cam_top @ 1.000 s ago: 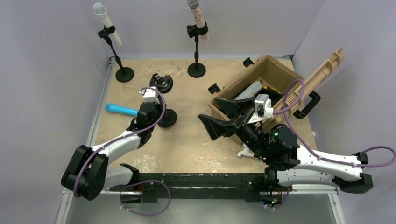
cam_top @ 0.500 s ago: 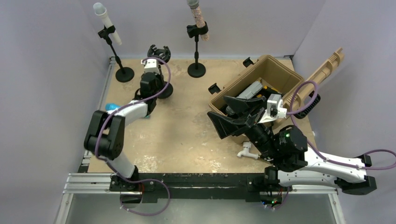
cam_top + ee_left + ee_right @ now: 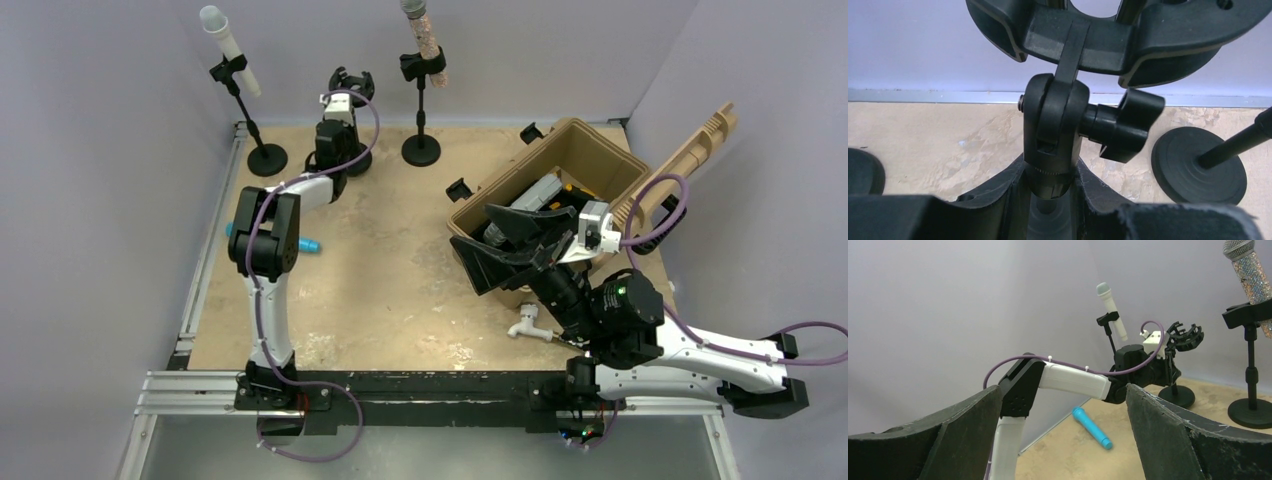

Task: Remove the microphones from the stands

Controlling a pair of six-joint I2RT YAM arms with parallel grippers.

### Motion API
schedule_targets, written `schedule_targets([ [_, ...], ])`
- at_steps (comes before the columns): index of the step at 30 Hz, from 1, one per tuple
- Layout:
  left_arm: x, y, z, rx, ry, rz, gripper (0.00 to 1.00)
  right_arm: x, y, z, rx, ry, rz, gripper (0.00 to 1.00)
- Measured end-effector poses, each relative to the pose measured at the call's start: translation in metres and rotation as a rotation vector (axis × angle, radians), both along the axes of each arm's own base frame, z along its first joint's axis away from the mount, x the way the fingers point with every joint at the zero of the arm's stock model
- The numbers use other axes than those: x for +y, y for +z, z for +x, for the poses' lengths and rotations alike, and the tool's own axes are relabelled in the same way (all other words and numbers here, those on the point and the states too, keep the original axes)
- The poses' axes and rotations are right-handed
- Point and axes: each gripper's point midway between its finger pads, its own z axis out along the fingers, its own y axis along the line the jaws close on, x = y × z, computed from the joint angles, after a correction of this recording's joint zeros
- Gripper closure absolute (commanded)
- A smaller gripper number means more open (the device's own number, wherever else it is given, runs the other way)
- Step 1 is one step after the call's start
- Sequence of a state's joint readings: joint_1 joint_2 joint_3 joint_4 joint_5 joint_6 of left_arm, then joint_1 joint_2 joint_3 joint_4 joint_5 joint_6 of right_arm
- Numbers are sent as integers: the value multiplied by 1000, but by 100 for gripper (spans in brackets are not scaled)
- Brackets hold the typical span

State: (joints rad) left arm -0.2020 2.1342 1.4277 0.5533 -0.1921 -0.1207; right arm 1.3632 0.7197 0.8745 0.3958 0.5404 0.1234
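My left gripper point(image 3: 345, 128) is shut on the pole of an empty black stand with a round shock-mount clip point(image 3: 350, 82), held upright at the back of the table. In the left wrist view my fingers point(image 3: 998, 200) clamp the pole just under the swivel joint point(image 3: 1050, 130). A blue microphone point(image 3: 308, 243) lies on the table, partly hidden by my left arm; it also shows in the right wrist view point(image 3: 1091, 427). A white microphone point(image 3: 225, 40) and a glitter microphone point(image 3: 425, 35) sit in their stands. My right gripper point(image 3: 490, 250) is open and empty point(image 3: 1062, 390).
An open tan case point(image 3: 560, 150) with gear inside stands at the right, its lid point(image 3: 690, 150) leaning outward. A small white object point(image 3: 525, 325) lies in front of it. Round stand bases point(image 3: 267, 158) point(image 3: 421, 150) flank the held stand.
My left arm has carried the empty stand from the middle left of the table to the back, between the two microphone stands. My right gripper shifted slightly right.
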Motion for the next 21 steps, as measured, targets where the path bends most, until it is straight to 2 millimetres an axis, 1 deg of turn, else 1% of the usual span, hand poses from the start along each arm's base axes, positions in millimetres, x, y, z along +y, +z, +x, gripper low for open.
schedule_targets([
  [3,-2,-4,9,5,-6,9,84,0,-1,0,2,-1,-6,7],
  [6,-2,-10,11,16,-6,12,74,0,-3,1,6,-7,-9,8],
  [8,-2,-13,11,29,-5,14,70,2,-5,2,9,-10,-16,8],
  [10,-1,-15,11,37,-4,14,60,2,-5,3,11,-13,-16,8],
  [12,0,-13,12,29,-1,9,52,1,-5,3,13,-15,-18,7],
  [15,2,-7,14,5,4,0,44,2,-6,3,13,-15,-19,8],
  [19,3,-5,14,-7,7,-13,37,2,-6,3,14,-15,-20,7],
  [21,3,-5,8,-5,9,-27,35,1,-6,3,13,-15,-19,7],
])
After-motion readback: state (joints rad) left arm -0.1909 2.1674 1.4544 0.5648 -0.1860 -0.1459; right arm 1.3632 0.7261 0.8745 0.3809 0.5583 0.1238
